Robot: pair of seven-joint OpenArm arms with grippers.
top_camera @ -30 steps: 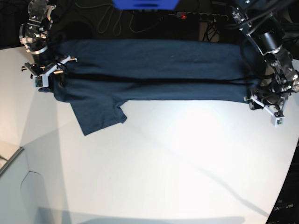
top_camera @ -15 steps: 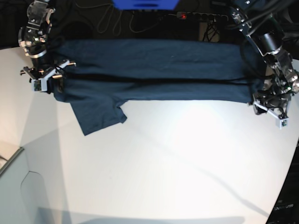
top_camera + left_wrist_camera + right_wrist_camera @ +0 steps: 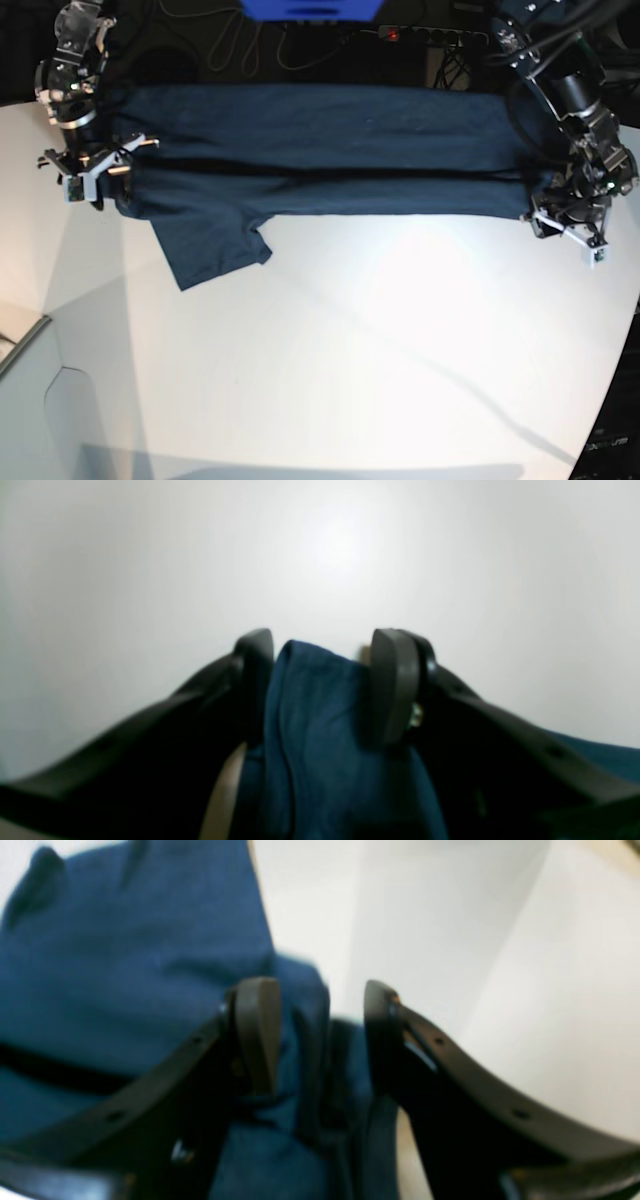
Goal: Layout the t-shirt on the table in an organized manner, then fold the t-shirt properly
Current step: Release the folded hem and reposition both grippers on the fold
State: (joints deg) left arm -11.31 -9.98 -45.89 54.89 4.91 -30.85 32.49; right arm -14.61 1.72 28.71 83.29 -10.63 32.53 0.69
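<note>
The navy t-shirt (image 3: 320, 150) lies stretched in a long band across the far side of the white table (image 3: 350, 340). One sleeve (image 3: 210, 245) sticks out toward the front. My left gripper (image 3: 567, 228) sits at the band's right end. In the left wrist view its jaws (image 3: 322, 680) stand apart with a raised fold of the t-shirt (image 3: 320, 720) between them. At the left end is my right gripper (image 3: 88, 172). The right wrist view shows it open (image 3: 320, 1035) over bunched cloth (image 3: 125, 965), with bare table beside one finger.
A power strip (image 3: 400, 35) with a red light, cables and a blue object (image 3: 310, 8) lie behind the table's far edge. A pale grey corner piece (image 3: 30, 400) sits at the front left. The table's curved edge (image 3: 610, 400) runs down the right.
My left gripper swung outward toward the front, then came back to the shirt's right end, its jaws as wide open as before. The right gripper drifted a little left. The shirt lies as before.
</note>
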